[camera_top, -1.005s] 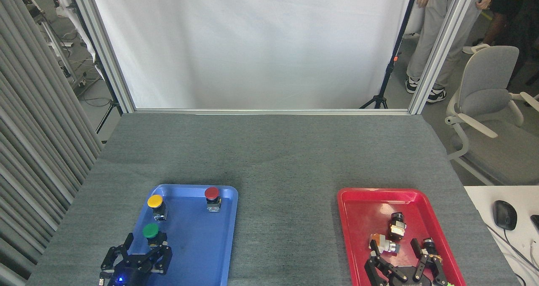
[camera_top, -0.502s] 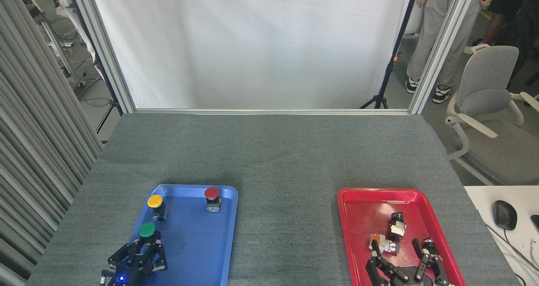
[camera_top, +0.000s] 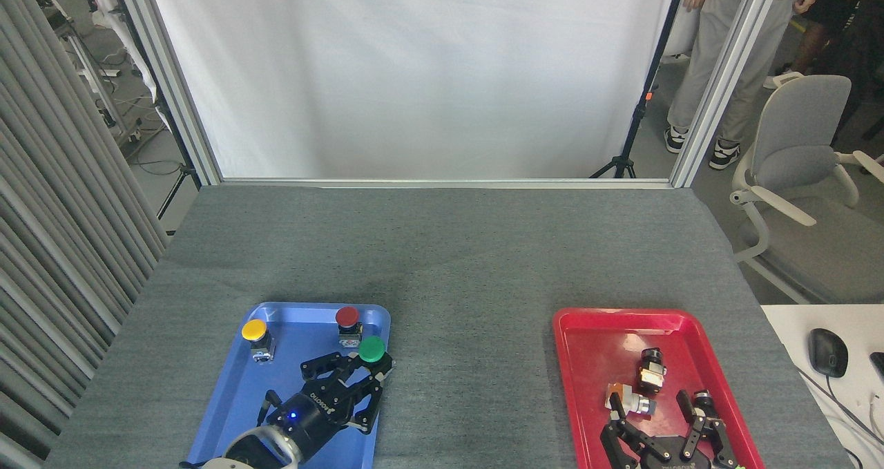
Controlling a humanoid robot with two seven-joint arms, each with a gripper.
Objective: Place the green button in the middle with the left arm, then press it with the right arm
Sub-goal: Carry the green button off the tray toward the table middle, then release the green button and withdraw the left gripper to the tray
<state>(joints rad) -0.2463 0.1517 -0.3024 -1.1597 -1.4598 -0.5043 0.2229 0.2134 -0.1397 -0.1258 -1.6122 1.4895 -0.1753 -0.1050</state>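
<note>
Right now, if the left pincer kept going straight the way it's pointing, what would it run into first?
The left pincer, shut on the green button, points up and to the right. It would first cross the blue tray's right rim, then only bare grey cloth. If it's lifted, it probably clears the rim; height is unclear.

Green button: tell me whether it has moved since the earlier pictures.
Yes. The green button, gripped in the left hand, has shifted right across the blue tray, from near the yellow button to just below the red button, at the tray's right rim.
</note>
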